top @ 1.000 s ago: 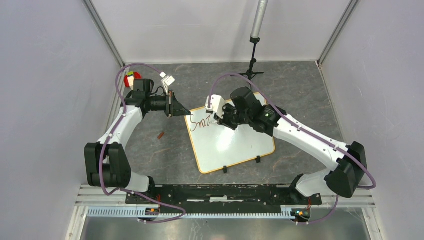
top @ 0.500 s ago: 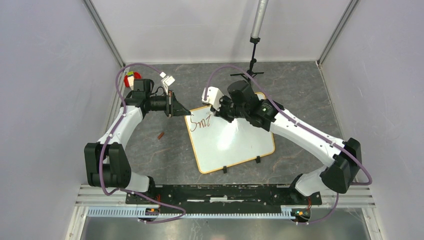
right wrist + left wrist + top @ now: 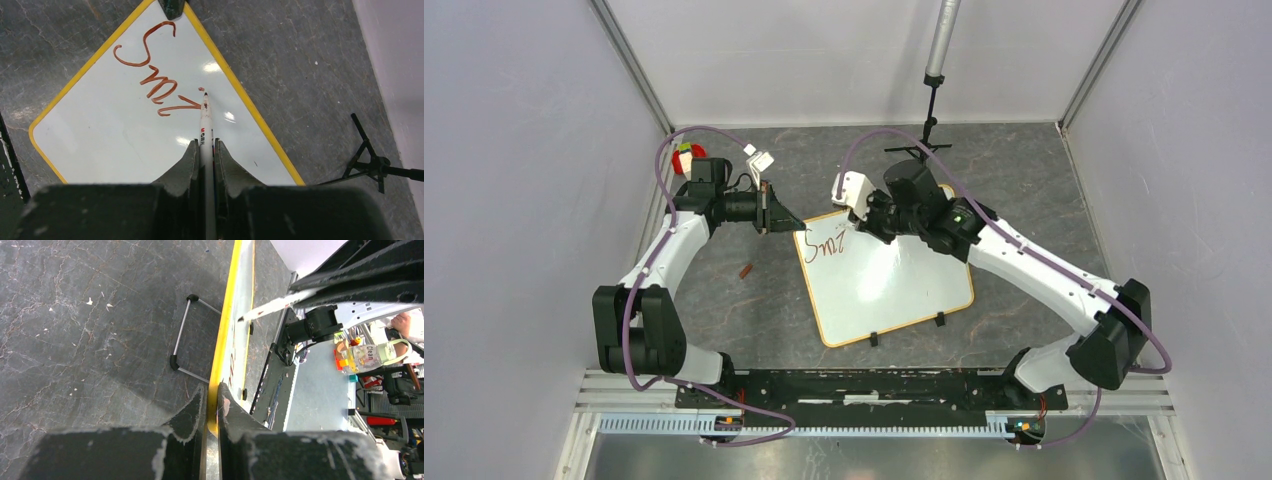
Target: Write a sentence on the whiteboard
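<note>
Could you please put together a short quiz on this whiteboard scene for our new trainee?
1. True or false: the left gripper is clamped on the yellow-framed edge of the whiteboard.
2. What does the right gripper hold? A) an eraser B) a marker C) a cloth
3. Fill in: just beyond the marker's tip, after the red lettering, the board bears a small red ___.

Key: 1 true; 2 B; 3 dot.
</note>
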Controlling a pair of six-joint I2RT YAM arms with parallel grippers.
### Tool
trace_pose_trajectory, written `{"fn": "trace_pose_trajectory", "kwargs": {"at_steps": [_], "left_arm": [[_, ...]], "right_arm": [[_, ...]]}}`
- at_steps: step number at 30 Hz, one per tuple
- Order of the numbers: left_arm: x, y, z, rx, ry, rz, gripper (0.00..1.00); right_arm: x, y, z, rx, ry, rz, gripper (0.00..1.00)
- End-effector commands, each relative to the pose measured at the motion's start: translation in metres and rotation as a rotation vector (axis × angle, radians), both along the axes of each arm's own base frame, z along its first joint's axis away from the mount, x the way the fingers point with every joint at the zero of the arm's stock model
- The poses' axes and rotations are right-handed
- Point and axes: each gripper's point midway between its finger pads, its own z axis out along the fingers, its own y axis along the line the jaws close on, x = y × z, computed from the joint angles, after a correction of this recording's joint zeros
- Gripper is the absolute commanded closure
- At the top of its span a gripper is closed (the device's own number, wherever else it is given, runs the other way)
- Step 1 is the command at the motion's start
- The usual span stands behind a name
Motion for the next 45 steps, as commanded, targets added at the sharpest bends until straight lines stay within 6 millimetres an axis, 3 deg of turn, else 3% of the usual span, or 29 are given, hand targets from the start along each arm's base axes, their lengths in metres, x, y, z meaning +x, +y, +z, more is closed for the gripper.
{"fn": "trace_pose_trajectory", "kwargs": {"at_steps": [1, 7, 15, 29, 36, 45], "left_arm": [[0.006, -0.002, 0.005, -0.003, -0.019, 0.004, 0.97], [0.006, -0.002, 0.004, -0.004, -0.015, 0.006, 0.98], [0.006, -0.002, 0.004, -0.003, -0.018, 0.008, 0.98], [0.007, -0.001, 0.003, 0.000, -0.015, 0.012, 0.98], [0.006, -0.002, 0.003, 0.000, -0.018, 0.010, 0.98], [0.006, -0.002, 0.004, -0.003, -0.019, 0.008, 0.98]], "right_arm": [[0.004, -0.015, 0.030, 0.075, -0.041, -0.034, 1.00], [0.010, -0.024, 0.019, 0.051, -0.037, -0.064, 1.00], [0.012, -0.020, 0.005, 0.036, -0.019, -0.055, 1.00], [-0.019, -0.025, -0.029, 0.029, 0.085, -0.005, 1.00], [-0.018, -0.029, -0.023, 0.015, 0.063, -0.007, 1.00], [-0.012, -0.028, 0.012, 0.055, -0.006, -0.021, 1.00]]}}
